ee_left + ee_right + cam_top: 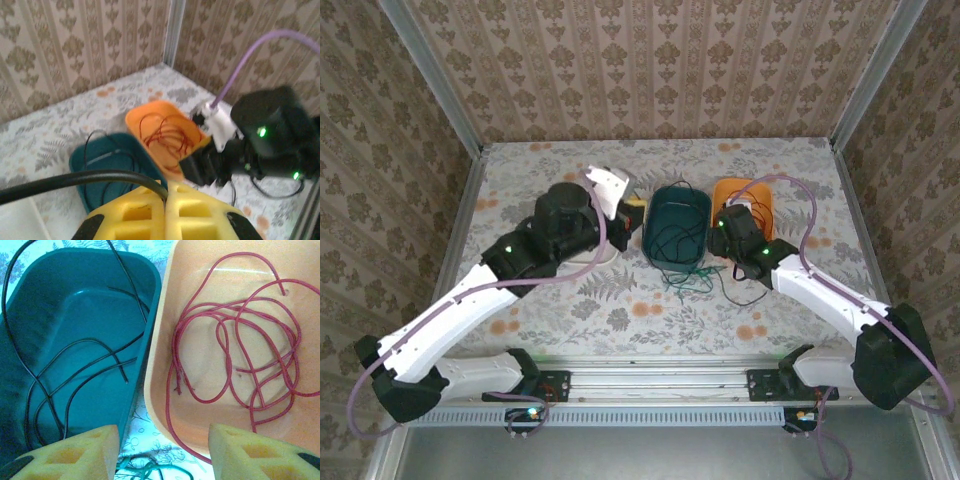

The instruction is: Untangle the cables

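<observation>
While the green cable (685,280) lies loose on the table (570,300) before the trays, sorting by colour looks unfinished.
Left gripper (166,192) is pinched together on the black cable (75,181), apparently to draw it clear of the teal tray (150,300). Right gripper (162,432) hovers with fingers apart and empty, over the gap between trays. Beyond, the red cable (225,304) sits coiled in the orange tray (157,385).

Teal tray (80,310) beside orange tray (165,340)

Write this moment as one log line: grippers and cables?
left gripper shut on black cable | right gripper open, empty | red cable in orange tray | green cable on table
</observation>
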Robot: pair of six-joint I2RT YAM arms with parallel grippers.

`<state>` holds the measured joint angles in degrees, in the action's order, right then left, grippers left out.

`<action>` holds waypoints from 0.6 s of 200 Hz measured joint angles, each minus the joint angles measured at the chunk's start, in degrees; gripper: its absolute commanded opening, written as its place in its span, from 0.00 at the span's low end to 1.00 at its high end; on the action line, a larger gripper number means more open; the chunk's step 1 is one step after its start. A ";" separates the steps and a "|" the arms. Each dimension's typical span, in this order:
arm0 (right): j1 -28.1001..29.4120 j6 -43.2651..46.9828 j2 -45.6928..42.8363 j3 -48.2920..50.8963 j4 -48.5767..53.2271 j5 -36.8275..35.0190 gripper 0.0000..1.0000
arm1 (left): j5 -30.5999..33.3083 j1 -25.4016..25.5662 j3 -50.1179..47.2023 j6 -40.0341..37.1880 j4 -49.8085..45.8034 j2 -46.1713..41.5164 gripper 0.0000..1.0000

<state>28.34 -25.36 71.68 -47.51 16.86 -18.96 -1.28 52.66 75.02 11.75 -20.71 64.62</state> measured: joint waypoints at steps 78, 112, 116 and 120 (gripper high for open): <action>-0.07 1.44 -5.11 1.51 -0.90 1.11 0.52 | -15.76 -2.91 4.87 -1.75 6.95 2.97 0.00; -0.09 2.40 -7.39 3.17 -1.79 2.86 0.53 | -18.36 -3.06 9.92 -3.72 8.72 5.29 0.00; -0.11 2.73 -7.69 3.45 -1.99 3.56 0.53 | -18.67 -3.21 11.10 -3.91 8.76 5.77 0.00; -0.11 2.99 -8.24 3.87 -2.32 4.59 0.53 | -18.67 -3.32 12.15 -4.07 8.76 6.21 0.00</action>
<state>28.23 -22.37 63.44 -43.64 14.55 -14.37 -19.94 49.34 87.18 7.68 -11.94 70.83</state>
